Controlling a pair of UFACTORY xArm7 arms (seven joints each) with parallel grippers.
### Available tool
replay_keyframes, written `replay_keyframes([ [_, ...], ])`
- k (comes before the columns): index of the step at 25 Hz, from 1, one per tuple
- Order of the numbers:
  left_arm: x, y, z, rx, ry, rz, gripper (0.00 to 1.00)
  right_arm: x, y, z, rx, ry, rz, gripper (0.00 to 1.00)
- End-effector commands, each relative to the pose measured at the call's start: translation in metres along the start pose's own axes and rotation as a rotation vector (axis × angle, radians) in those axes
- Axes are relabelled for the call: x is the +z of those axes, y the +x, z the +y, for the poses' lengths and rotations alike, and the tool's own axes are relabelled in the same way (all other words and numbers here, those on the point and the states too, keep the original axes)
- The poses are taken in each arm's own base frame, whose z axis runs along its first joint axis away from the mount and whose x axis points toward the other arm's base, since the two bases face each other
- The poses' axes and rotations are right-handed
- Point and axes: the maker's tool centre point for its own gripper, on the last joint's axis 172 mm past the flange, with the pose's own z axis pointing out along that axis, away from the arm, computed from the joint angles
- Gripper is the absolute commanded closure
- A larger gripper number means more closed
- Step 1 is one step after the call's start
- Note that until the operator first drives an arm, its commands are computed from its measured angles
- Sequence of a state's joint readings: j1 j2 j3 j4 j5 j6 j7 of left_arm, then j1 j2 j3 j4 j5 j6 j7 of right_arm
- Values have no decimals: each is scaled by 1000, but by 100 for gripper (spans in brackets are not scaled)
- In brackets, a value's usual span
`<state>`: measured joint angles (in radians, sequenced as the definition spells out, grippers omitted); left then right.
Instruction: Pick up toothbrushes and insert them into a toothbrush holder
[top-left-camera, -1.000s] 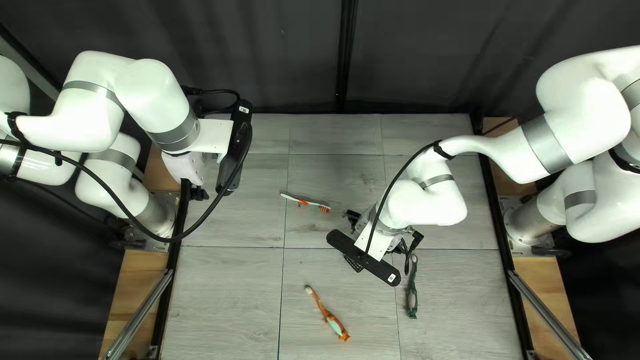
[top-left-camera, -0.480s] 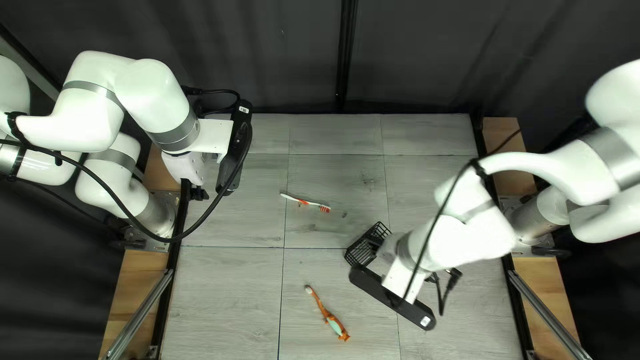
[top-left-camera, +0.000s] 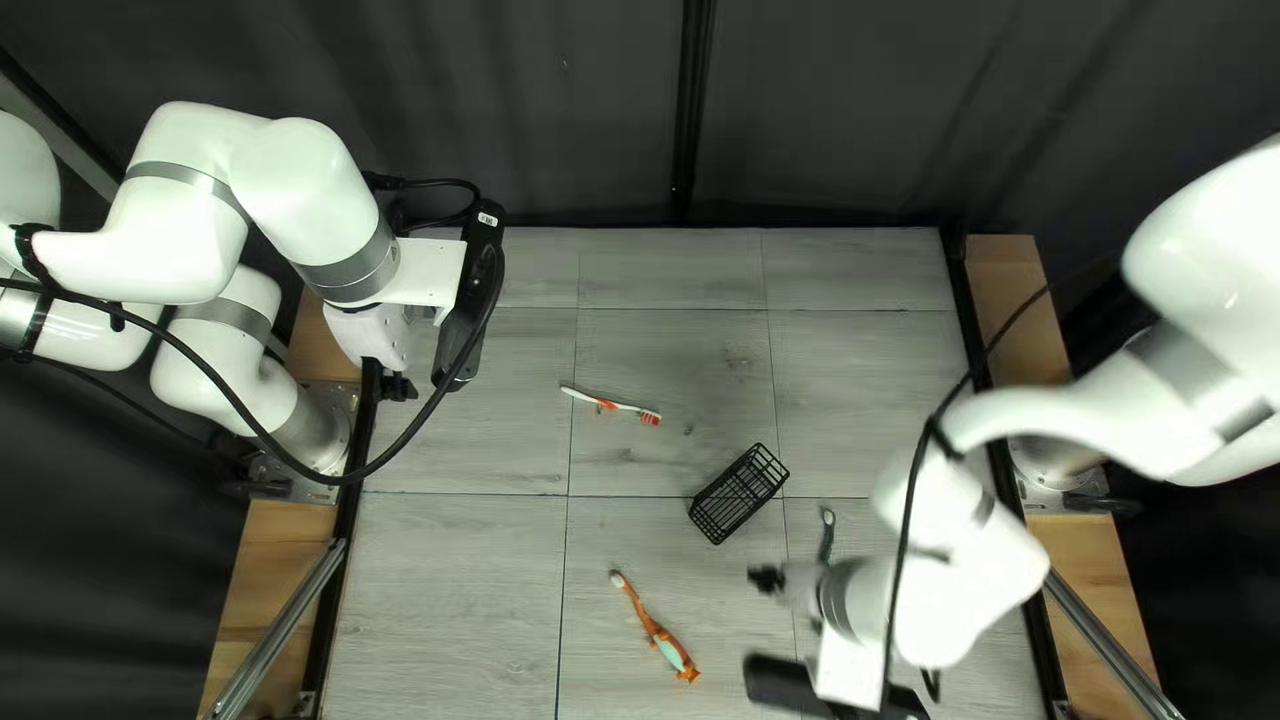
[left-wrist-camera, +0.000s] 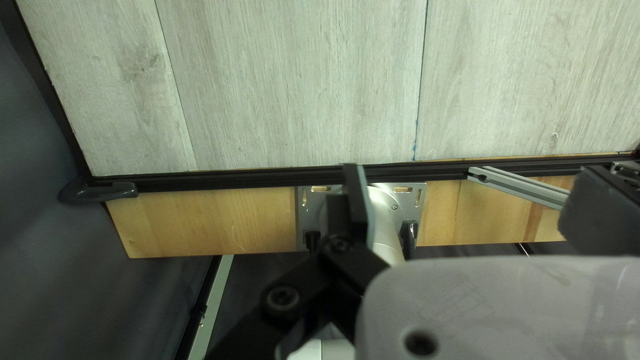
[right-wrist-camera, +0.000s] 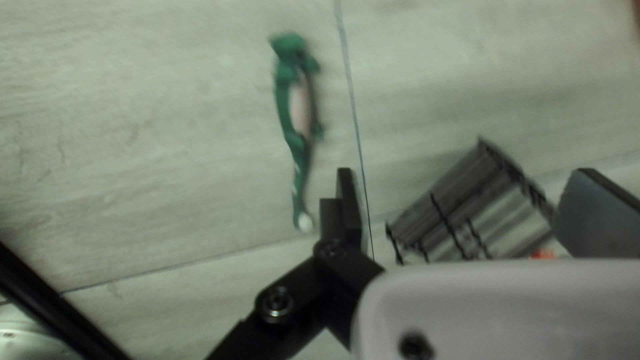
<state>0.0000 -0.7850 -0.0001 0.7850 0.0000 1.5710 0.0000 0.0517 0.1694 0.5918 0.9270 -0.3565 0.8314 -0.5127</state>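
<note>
Have 0/3 in holder [top-left-camera: 738, 494], ctr top L view; need white-orange brush [top-left-camera: 614, 404] (ctr), orange brush [top-left-camera: 652, 624] (btm ctr), green brush [top-left-camera: 827, 534] (lower R) inserted; have L gripper [left-wrist-camera: 470, 173] + R gripper [right-wrist-camera: 467, 175] fingers apart.

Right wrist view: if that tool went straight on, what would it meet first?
Probably the black mesh holder, which shows between the open fingers of the tool. Depth is unclear; it could meet the table just beside it instead.

There is one black mesh holder [top-left-camera: 738, 494] and three toothbrushes: one white-and-orange brush [top-left-camera: 590, 398] beyond its left, one orange brush [top-left-camera: 643, 614] nearer on its left, one green brush [right-wrist-camera: 300, 110] to its right. Two arms: one left arm [top-left-camera: 314, 187], one right arm [top-left-camera: 960, 574], either side of it.
</note>
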Motion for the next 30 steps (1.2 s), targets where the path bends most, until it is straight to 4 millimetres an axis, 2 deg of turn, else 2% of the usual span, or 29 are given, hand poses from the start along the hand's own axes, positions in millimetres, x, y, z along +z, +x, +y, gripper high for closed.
replay_keyframes([
  [1, 0, 0, 0, 0, 0, 0, 0, 6, -1, -6, -19, -5, -17, 0],
  [6, 0, 0, 0, 0, 0, 0, 0, 24, 1, -28, -51, 1, -60, 0],
  [8, 0, 0, 0, 0, 0, 0, 0, 26, -10, -33, 4, 2, -66, 0],
  [14, 0, 0, 0, 0, 0, 0, 0, 25, -14, -34, 35, 0, -67, 0],
  [20, 0, 0, 0, 0, 0, 0, 0, 50, -6, -42, -44, -23, -83, 0],
  [27, 0, 0, 0, 0, 0, 0, 0, 64, -15, -46, -66, -15, -118, 0],
  [30, 0, 0, 0, 0, 0, 0, 0, 69, -11, -42, -72, 3, -123, 0],
])
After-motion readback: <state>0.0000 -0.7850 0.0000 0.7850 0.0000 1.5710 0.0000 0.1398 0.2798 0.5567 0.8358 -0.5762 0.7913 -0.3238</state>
